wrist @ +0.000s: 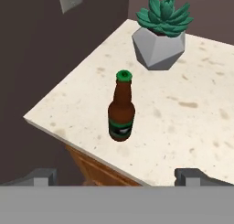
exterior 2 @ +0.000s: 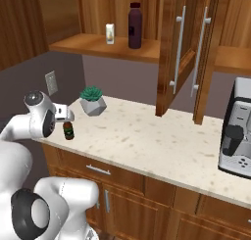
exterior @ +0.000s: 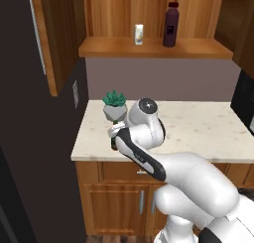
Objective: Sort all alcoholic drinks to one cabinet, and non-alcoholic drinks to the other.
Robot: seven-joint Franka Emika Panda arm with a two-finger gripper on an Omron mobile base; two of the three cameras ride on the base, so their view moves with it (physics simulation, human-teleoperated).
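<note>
Where cabinets hang, beer bottle (wrist: 121,111) stands on counter (wrist: 192,127).

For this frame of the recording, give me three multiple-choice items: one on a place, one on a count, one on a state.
1. Where does the beer bottle stand?
A. On the counter, near its corner
B. On the cabinet shelf
C. Inside the plant pot

2. How many drinks stand on the cabinet shelf?
A. One
B. Two
C. Four

3. How is the tool?
A. Shut on the bottle
B. Open, holding nothing
C. Shut on the plant

Key: 1 A, the hand view shows it upright by the counter's corner, apart from the plant. 2 B, the white carton and the purple bottle. 3 B, its tips stand wide apart, short of the bottle.
</note>
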